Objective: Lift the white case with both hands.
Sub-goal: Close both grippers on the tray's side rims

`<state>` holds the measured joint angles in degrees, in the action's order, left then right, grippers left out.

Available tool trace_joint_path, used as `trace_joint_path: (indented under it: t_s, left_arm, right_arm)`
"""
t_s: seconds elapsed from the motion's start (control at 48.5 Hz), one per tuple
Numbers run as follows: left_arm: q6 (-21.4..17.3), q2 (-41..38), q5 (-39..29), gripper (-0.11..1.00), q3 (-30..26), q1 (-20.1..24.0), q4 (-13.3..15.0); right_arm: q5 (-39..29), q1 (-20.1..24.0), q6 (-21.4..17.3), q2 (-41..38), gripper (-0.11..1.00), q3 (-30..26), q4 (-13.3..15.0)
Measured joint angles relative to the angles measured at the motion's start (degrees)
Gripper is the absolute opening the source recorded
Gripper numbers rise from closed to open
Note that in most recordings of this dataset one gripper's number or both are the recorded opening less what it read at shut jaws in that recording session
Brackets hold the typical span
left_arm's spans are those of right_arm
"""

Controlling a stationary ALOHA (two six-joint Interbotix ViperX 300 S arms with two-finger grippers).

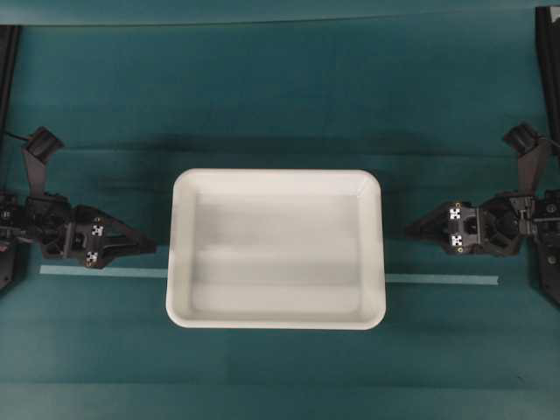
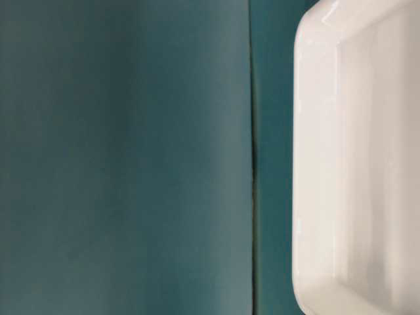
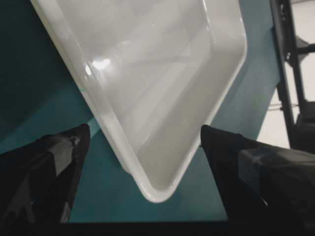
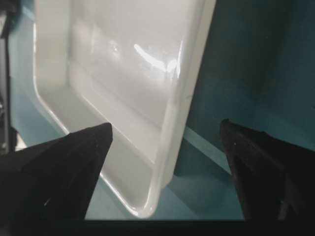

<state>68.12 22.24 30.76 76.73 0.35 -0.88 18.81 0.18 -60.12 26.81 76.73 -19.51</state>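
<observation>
teal cloth (image 1: 280,96) covers the table under the white case (image 1: 276,188).

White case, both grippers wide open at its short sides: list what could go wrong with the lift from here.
1. Neither the left gripper nor the right gripper touches the white case yet; closing early would likely catch nothing.
2. The rim looks glossy and rounded, so the pointed fingers may slip off.
3. The grippers sit at slightly different positions along the sides; an uneven grip could tilt the case.
</observation>
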Motion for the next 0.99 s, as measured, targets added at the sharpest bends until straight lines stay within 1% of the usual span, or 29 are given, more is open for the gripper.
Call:
trace_joint_path:
  t_s: [0.165, 0.495, 0.619, 0.764, 0.991]
  left_arm:
    - [0.0, -3.87, 3.52, 0.97, -0.18, 0.18, 0.0]
    - [-0.18, -9.58, 8.44, 0.97, -1.05, 2.37, 0.0]
    - [-0.35, -11.25, 8.7, 0.97, -2.11, 2.72, 0.0]
    - [-0.35, -13.45, 8.79, 0.97, -3.96, 2.72, 0.0]
    - [-0.44, -15.03, 8.88, 0.97, -5.19, 1.23, 0.0]
  right_arm:
    - [5.19, 0.97, -0.09, -4.57, 0.93, 0.09, -0.09]
    - [13.97, 1.93, -2.46, -13.27, 0.93, -0.26, -0.09]
    - [15.29, 2.29, -2.64, -16.17, 0.93, -1.23, -0.09]
    - [16.35, 2.81, -2.72, -19.34, 0.93, -3.6, -0.09]
    - [16.79, 3.69, -2.81, -21.53, 0.93, -5.54, 0.0]
